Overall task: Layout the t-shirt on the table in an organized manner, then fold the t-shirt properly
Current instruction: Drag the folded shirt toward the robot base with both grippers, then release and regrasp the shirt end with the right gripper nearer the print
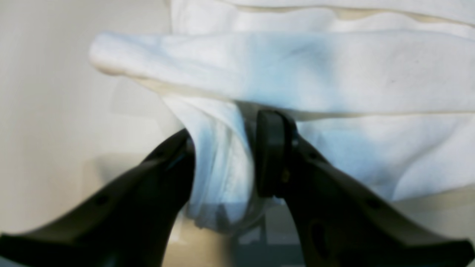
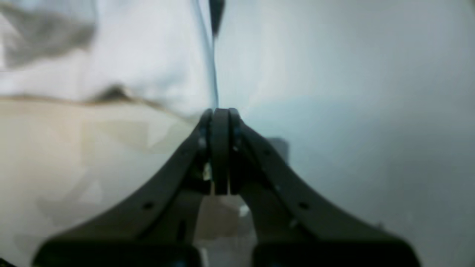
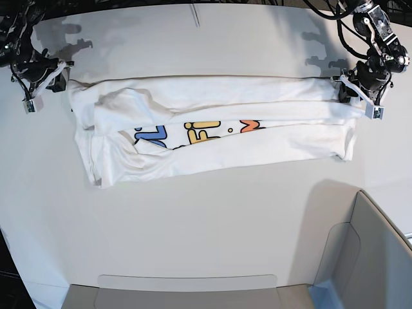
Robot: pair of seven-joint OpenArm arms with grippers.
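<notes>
Standing at the near edge of the base view, a pale bin fills the lower right corner of the table. Beyond it, the t-shirt lies stretched sideways across the middle of the table, folded lengthwise, with blue, yellow and orange letters showing between its layers. At the far corners, the left gripper has its jaws spread apart with a bunch of white cloth hanging between them, while the right gripper is pressed together, pinching a thin edge of the shirt.
</notes>
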